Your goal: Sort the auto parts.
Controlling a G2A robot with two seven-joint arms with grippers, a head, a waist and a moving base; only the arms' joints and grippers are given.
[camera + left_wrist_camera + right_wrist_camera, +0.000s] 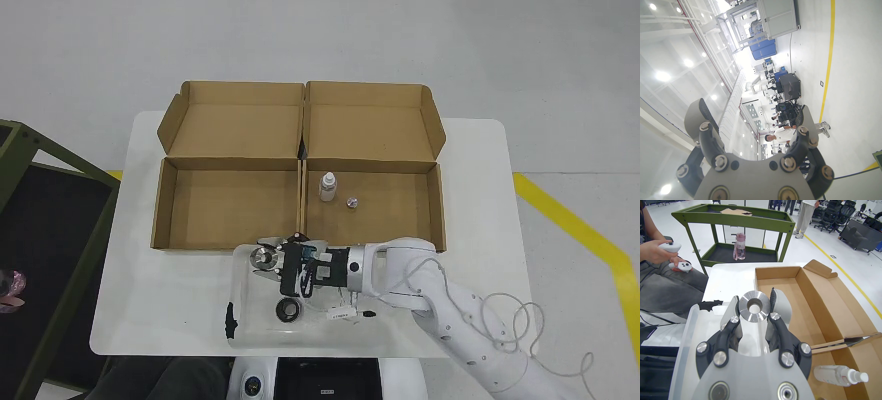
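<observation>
1. The metal ring (754,308), held above the clear tray (684,321) near its rim, looks heavy, rigid and slick; grip its outer edge squarely.
2. The right gripper (754,299) clamps that edge from both sides.
3. The left gripper (752,111), aimed away from the tray, gapes empty.

Two open boxes sit side by side on the table (470,200), in the middle of the top view. The left box (228,208) and the right box (400,215) touch. A bottle (327,186) and a small part (351,202) are near each other at the left end of the right box. Below the boxes in the frame is a tray (245,335). A black ring (289,309) lies in it. The jaws of the right gripper (754,303) hold a metal ring (762,313) over the tray's upper left part.
</observation>
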